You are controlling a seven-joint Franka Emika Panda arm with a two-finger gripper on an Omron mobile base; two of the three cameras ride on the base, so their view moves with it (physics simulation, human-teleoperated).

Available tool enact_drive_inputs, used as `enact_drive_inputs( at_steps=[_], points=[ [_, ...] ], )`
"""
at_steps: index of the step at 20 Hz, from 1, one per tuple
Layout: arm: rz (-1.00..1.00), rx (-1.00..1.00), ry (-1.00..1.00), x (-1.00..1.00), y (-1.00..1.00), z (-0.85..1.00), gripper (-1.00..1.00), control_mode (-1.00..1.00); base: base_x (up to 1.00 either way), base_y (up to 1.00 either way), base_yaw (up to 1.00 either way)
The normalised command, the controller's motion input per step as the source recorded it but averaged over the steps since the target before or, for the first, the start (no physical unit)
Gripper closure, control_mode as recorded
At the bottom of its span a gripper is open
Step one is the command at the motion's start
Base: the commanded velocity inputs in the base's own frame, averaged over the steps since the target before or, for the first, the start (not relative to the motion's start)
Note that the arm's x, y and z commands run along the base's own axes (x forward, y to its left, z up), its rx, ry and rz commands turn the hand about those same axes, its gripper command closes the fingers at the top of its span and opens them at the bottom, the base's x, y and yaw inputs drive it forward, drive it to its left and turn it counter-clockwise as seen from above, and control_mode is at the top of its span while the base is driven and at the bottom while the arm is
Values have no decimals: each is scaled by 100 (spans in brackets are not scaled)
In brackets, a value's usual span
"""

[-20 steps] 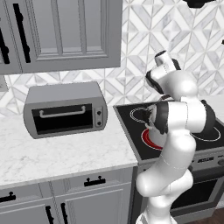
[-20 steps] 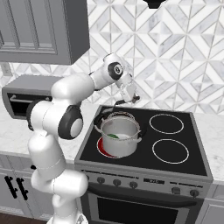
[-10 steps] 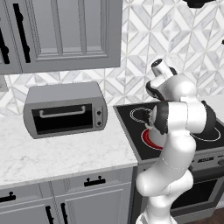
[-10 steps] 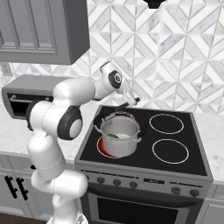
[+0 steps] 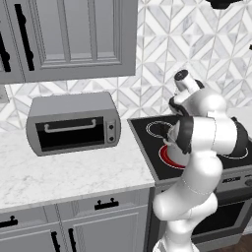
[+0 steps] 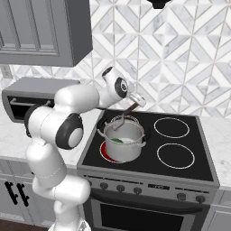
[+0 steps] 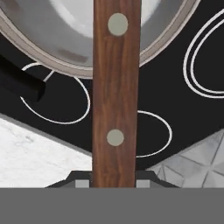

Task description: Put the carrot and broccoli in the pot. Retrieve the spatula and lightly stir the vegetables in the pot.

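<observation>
Over the stove's front-left burner you have the pot [image 6: 122, 140], with the broccoli [image 6: 117, 140] inside. Your gripper [image 6: 131, 107], at the pot's one o'clock, pinches the spatula [image 7: 116, 92] by its wooden handle, which slants down over the rim into the pot.

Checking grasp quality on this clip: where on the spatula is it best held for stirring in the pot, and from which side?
By the upper end of its wooden handle, from above and behind the pot. The spatula slants blade-down into the pot, so only that end is free. The gripper is already shut there, the riveted handle running straight out between its fingers.
</observation>
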Motion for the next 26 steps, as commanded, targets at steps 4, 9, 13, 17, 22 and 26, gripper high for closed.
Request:
enact_drive_inputs(
  at_steps=[4, 9, 13, 17, 22, 26],
  points=[
    [25, -17, -2, 4, 0, -12, 100, -100, 0, 0, 0],
    [13, -15, -18, 17, 6, -22, 100, -100, 0, 0, 0],
    [12, -10, -15, 28, 21, -23, 100, -100, 0, 0, 0],
    [13, -6, -24, 26, 22, -20, 100, -100, 0, 0, 0],
    [10, -1, -33, 5, 13, -27, 100, -100, 0, 0, 0],
    [2, 0, -32, -8, 17, -26, 100, -100, 0, 0, 0]
  ],
)
